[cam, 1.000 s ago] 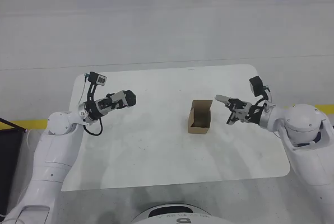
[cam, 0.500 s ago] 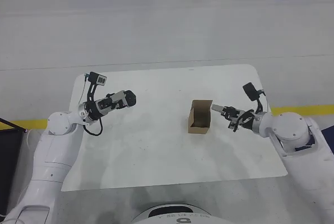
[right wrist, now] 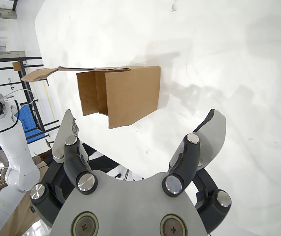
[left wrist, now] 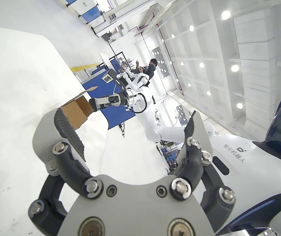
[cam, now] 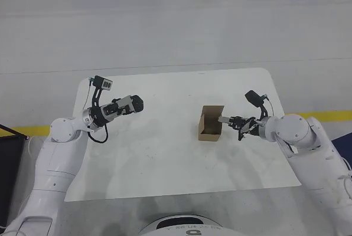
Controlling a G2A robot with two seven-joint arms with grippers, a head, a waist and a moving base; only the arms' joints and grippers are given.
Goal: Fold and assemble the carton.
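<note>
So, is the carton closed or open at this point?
Open. The carton shows its hollow inside from above, and one flap sticks out unfolded.

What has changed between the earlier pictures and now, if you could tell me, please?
The right gripper moved across the white table toward the brown cardboard carton, ending close beside its open side. It is open and holds nothing. The carton stayed where it was, and the left gripper stayed open over the table's other side.
</note>
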